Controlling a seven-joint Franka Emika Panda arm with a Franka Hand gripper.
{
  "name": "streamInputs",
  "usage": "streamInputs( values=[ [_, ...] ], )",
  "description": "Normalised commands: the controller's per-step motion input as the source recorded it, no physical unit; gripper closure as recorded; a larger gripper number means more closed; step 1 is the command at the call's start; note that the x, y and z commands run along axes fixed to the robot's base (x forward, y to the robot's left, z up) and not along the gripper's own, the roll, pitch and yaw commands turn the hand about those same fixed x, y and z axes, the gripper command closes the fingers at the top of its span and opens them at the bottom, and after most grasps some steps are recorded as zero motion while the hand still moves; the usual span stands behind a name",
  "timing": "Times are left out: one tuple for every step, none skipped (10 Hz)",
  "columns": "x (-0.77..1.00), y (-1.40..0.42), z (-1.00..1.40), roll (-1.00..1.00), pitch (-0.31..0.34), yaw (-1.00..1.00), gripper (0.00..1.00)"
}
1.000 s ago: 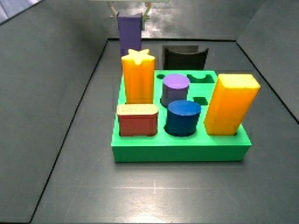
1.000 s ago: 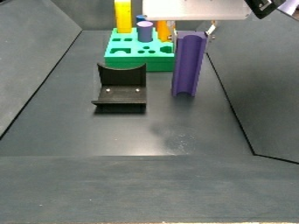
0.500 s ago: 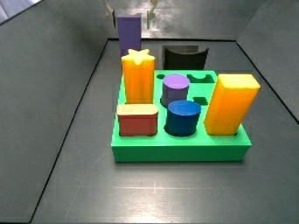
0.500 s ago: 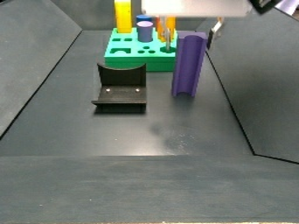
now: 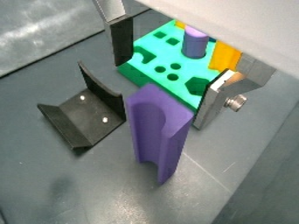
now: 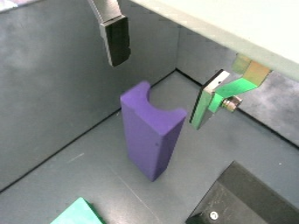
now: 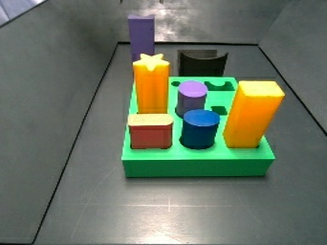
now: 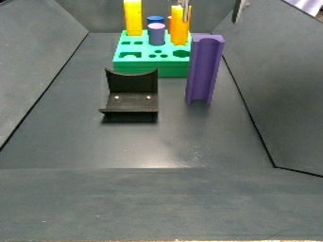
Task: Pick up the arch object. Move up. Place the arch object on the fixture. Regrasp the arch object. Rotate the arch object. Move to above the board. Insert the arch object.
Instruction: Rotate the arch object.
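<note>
Worktop (image 8: 151, 180): dark grey, flat, walled on its sides.
Board (image 7: 192, 161): lies on the worktop, carrying coloured pegs.
Fixture (image 8: 128, 95): sits on the worktop, near the board.
Arch object (image 8: 203, 69): stands upright on the worktop, beside the fixture, apart from it.
Gripper (image 6: 163, 66): above the arch object, fingers (image 6: 115, 41) spread, touching nothing.

The arch object (image 5: 158, 131) looks like matt purple plastic with smooth faces. The fixture (image 5: 84, 116) is dull black, with small bright screw heads. The board (image 7: 198, 158) is smooth green plastic with a slight sheen. The tool (image 6: 163, 64), above the arch object, has brushed silver metal fingers (image 6: 212, 95) with dark matt pads. The grey floor (image 8: 151, 180) is faintly glossy.
</note>
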Motion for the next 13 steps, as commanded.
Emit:
streamInputs(
  values=[
    [0.0, 0.08, 0.0, 0.0, 0.008, 1.0, 0.0],
    [0.01, 0.07, -0.05, 0.0, 0.008, 1.0, 0.0],
    [0.01, 0.04, -0.04, 0.0, 0.008, 1.0, 0.0],
    [0.01, 0.03, -0.04, 0.0, 0.008, 1.0, 0.0],
    [0.02, 0.02, -0.03, 0.0, 0.008, 1.0, 0.0],
    [0.02, 0.01, -0.02, 0.0, 0.008, 1.0, 0.0],
    [0.02, 0.01, -0.02, 0.0, 0.008, 1.0, 0.0],
    [0.02, 0.01, -0.02, 0.0, 0.008, 1.0, 0.0],
    [0.02, 0.01, -0.02, 0.0, 0.008, 1.0, 0.0],
    [0.02, 0.0, -0.02, 0.0, 0.008, 1.0, 0.0],
    [0.02, 0.0, -0.02, 0.0, 0.009, 1.0, 0.0],
    [0.02, 0.0, -0.02, 0.0, 0.009, 1.0, 0.0],
    [0.02, 0.0, -0.02, 0.0, 0.009, 1.0, 0.0]
  ],
)
